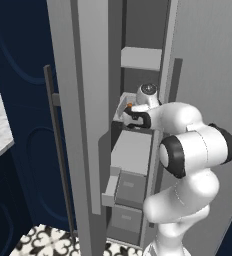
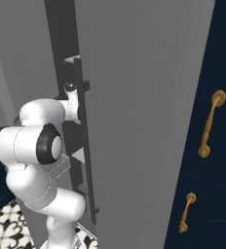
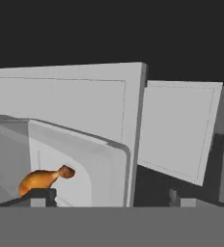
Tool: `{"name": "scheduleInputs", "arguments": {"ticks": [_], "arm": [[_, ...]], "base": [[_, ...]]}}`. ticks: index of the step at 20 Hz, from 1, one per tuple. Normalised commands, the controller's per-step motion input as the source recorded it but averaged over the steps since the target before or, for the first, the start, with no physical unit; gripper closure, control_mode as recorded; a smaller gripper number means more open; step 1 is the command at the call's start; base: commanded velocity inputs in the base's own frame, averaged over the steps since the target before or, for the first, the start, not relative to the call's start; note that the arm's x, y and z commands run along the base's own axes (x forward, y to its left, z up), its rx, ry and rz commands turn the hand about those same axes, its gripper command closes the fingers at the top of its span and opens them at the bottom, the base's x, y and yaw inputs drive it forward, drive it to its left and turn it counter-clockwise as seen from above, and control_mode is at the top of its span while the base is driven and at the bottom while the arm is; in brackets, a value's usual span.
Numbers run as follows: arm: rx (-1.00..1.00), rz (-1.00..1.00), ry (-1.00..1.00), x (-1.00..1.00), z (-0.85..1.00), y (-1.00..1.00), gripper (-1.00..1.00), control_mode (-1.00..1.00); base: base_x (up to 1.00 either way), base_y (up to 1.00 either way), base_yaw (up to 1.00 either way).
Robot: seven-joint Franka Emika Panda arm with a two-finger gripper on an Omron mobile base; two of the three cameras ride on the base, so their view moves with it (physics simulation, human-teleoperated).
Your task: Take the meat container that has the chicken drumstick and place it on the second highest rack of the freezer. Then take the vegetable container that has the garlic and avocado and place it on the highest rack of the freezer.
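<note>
Dark navy kitchen, freezer [image 1: 138, 150] door swung open, patterned floor tile [image 1: 43, 242] below. White arm reaching into freezer stack. Gripper [image 3: 111, 200] fingers apart, one tip [image 3: 39, 197] at left, other [image 3: 174, 197] at right, nothing pinched between them. Chicken drumstick [image 3: 44, 179] just past left tip, lying inside clear meat container [image 3: 85, 164]. Container sits on second highest rack [image 1: 133, 150]. Highest rack [image 1: 140, 57] above, further back.

Meat container [image 3: 85, 159] wall beside gripper [image 3: 106, 198]

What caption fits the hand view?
Open gripper over clear meat container holding orange-brown chicken drumstick on a light-grey freezer shelf.
</note>
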Motion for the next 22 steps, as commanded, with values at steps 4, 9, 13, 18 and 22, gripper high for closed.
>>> {"name": "scheduleInputs", "arguments": {"ticks": [4, 9, 13, 18, 22], "arm": [[0.00, 0.01, -0.22, -0.18, 0.48, 0.34, -1.00, -1.00], [0.00, 0.00, -0.28, -0.56, 0.94, 0.14, -1.00, -1.00], [0.01, 0.00, -0.05, -1.00, 0.74, 0.00, -1.00, -1.00], [0.09, 0.01, 0.04, -1.00, 0.69, 0.00, -1.00, -1.00], [0.09, 0.00, 0.25, -1.00, 0.57, 0.00, -1.00, -1.00]], "base": [[0.00, 0.00, 0.00], [0.00, 0.00, 0.00], [0.00, 0.00, 0.00], [0.00, 0.00, 0.00], [0.00, 0.00, 0.00]]}}
